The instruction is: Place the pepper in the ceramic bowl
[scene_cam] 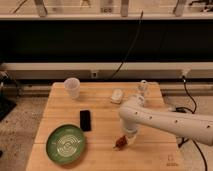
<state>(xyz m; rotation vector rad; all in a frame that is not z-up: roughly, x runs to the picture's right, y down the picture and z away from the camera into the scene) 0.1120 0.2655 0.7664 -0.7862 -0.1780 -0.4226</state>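
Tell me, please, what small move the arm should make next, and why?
Probably a short lift straight up. The gripper is low over the table, jaws shut on the pepper, which touches the wood; the ceramic bowl lies toward the picture's left, so clearing the surface should come before carrying across.

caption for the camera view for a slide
Robot hand shut on the pepper on the wooden table, apart from the ceramic bowl.
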